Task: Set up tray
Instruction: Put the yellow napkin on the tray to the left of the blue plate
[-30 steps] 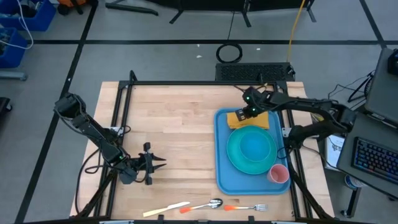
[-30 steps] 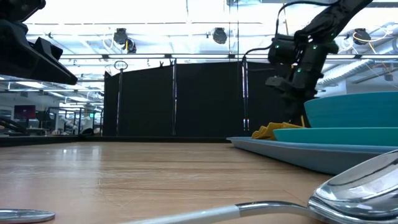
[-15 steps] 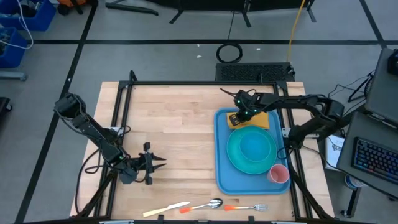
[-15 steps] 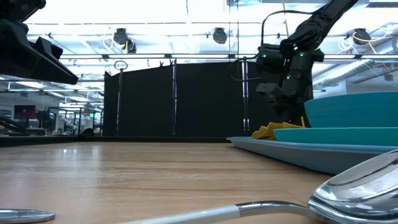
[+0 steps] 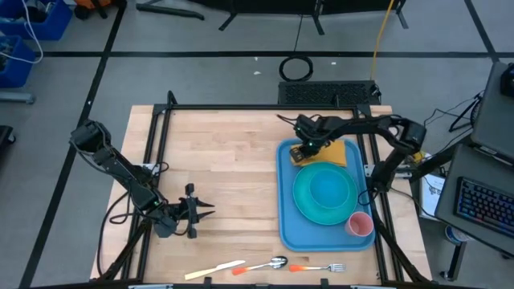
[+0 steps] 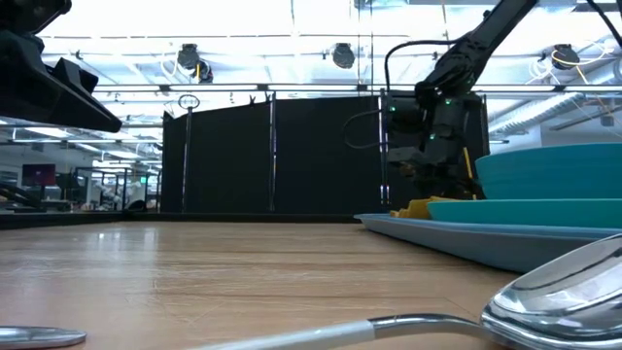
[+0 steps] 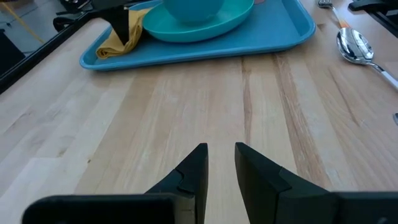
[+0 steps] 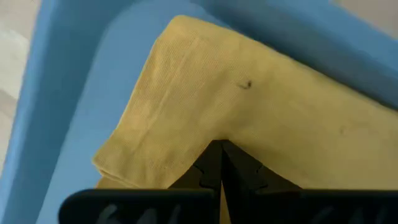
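- Landmark = tray [image 5: 286,217]: blue, sits on right side of worktop [image 5: 217,160], long side running front to back.
- On tray: round turquoise plate [image 5: 324,193] mid-tray w/ a bowl on it; pink cup [image 5: 359,224] at tray's near right corner; yellow napkin [image 5: 338,153] at tray's far end, just beyond plate.
- Right claw [image 5: 300,151] is over tray's far left corner, tips down on napkin's edge. Fingers pressed together; wrist view shows tips meeting right at napkin fold [image 8: 205,99]. Looks like a pinch on the cloth, but can't confirm it's actually gripped vs. just touching.
- Left claw [image 5: 197,212] waits low over bare worktop, well left of tray, pointing toward it. Fingers [image 7: 193,171] part open w/ narrow gap, nothing in it.
- Cutlery off-tray: knife [image 5: 215,270], spoon [image 5: 269,263], fork [image 5: 317,267] in a row near worktop's front edge, in front of and left of tray's near end.
- Step in hand (my read): placing or straightening napkin at tray's far end.
- Next move likely needs: free the cloth w/o dragging it, lift clear of plate rim; then cutlery has to come onto tray. All flat and thin, so low pinch needed.
- Brands/labels/writing: none readable on tray, dishes or napkin.
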You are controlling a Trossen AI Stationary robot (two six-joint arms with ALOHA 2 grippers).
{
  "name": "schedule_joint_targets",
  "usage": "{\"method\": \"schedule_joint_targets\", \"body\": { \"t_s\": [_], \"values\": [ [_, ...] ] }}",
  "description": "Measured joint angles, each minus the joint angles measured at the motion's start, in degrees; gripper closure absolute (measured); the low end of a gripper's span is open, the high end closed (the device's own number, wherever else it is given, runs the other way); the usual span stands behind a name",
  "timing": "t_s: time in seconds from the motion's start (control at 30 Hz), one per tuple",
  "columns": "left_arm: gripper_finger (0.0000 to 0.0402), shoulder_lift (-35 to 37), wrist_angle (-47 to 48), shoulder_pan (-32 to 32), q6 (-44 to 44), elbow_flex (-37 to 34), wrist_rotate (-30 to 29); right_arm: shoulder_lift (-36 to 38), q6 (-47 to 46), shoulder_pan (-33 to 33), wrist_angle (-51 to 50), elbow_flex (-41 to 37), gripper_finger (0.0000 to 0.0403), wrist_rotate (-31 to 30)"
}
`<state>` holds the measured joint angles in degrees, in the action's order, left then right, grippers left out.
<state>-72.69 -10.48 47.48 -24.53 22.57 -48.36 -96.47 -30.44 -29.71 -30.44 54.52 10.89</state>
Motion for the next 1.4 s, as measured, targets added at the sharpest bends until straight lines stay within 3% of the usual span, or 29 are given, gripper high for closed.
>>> {"method": "schedule_joint_targets", "body": {
  "t_s": [0.3,0.9,1.2,1.4],
  "values": [
    [0.0316,0.00,0.00,0.00,0.02,0.00,0.31,-0.54,0.38,-0.31,0.79,3.20,0.0403,-7.00],
    [0.0316,0.00,-0.03,0.00,0.02,0.00,0.37,-0.52,-0.63,2.84,-3.35,3.31,0.0403,2.74],
    [0.0316,0.00,-0.03,0.00,0.04,0.00,0.44,0.09,0.18,2.99,-4.54,3.31,0.0403,-0.38],
    [0.0316,0.00,-0.01,0.00,0.08,0.00,0.46,2.50,-0.15,3.38,-2.59,3.31,0.0403,0.77]
  ]
}}
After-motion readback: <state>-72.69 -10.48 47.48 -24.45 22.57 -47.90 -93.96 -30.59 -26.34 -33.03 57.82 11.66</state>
